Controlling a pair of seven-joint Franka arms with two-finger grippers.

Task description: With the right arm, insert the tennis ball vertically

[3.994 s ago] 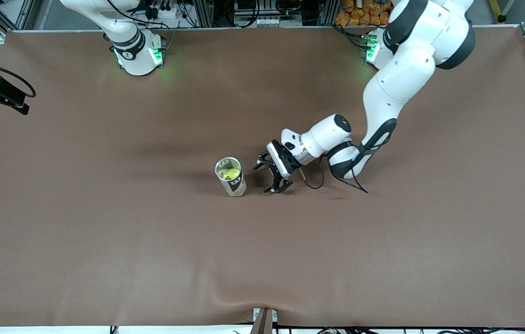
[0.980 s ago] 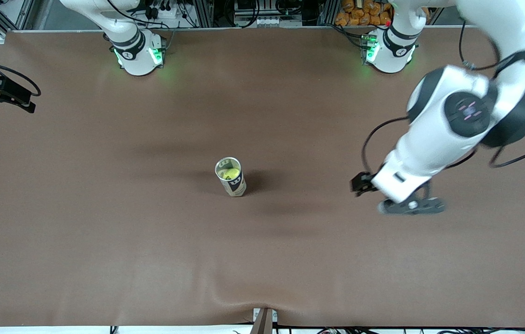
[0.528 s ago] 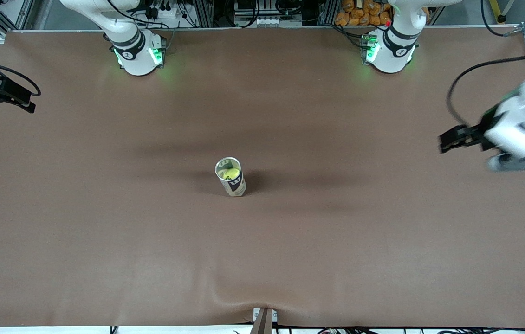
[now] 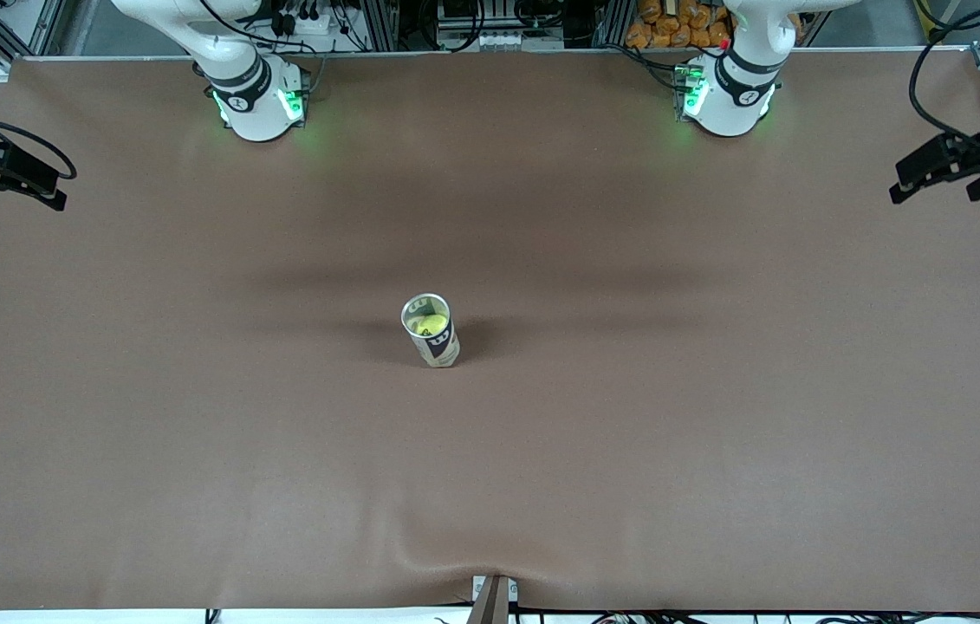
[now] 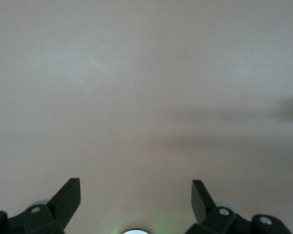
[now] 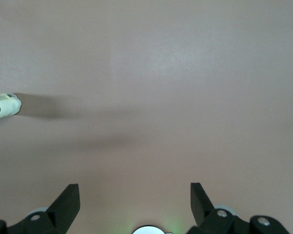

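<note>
Mid-frame in the front view, a can (image 4: 431, 330) stands upright on the brown table (image 4: 195, 416), mouth open, with the tennis ball (image 4: 431, 325) inside it. At the frame's right edge, upper part, the left gripper (image 4: 940, 178) hangs above the table, fingers spread apart, nothing between them. At the left edge, the right gripper (image 4: 9, 180) is likewise spread and empty.

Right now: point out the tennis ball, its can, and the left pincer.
tennis ball (image 4: 431, 325), front view, top showing inside the can.
can (image 4: 440, 345), front view, label.
left pincer (image 5: 136, 195), left wrist view, between fingertips.
</note>
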